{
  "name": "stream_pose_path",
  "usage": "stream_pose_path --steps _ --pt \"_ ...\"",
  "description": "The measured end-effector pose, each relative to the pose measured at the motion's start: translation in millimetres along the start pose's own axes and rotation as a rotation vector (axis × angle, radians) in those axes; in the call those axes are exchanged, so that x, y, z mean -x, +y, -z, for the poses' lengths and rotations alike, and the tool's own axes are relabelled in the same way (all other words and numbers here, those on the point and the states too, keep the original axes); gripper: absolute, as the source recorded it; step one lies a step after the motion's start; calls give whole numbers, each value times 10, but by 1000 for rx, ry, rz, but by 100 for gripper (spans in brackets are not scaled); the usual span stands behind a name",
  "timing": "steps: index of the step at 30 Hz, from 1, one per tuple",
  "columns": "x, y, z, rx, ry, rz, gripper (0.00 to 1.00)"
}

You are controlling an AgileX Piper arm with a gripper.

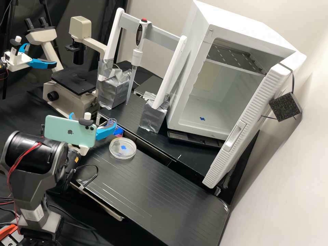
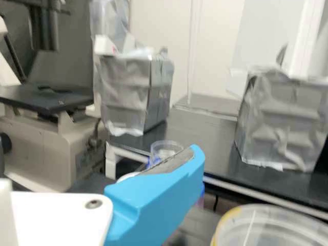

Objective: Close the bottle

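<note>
High view, clock face centred on my gripper (image 1: 106, 131): what I take for the bottle (image 1: 118, 132) is right beside it at 3 o'clock, blue over pink, partly hidden; contact unclear. The gripper is open, not clenched; can't tell if it's grasping anything. Clear round dish (image 1: 125, 157) at 4–5, near. Black bench top (image 1: 153, 179), with pale streaks, runs on past it; near edge around 5–6. Microscope (image 1: 77, 78) at 11, pipette (image 1: 137, 56) in its stand at 1, open white cabinet (image 1: 196, 17) at 2.

Wrist view: clear, open-topped cylinder (image 2: 167, 147) behind the gripper, blue beside it, probably the bottle's neck. Lower part hidden, cap state unclear. Shelf edge (image 2: 266, 199) runs behind the dish, foil-wrapped blocks (image 2: 130, 92) beyond.
</note>
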Motion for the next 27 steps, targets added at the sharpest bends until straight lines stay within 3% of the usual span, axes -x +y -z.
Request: stream_pose_path --steps 7,8,27 --pt "-27 -53 -92 6 -48 28 100" --pt "-29 -50 -99 6 -49 27 0" --pt "-29 35 -191 -17 -87 -13 0"
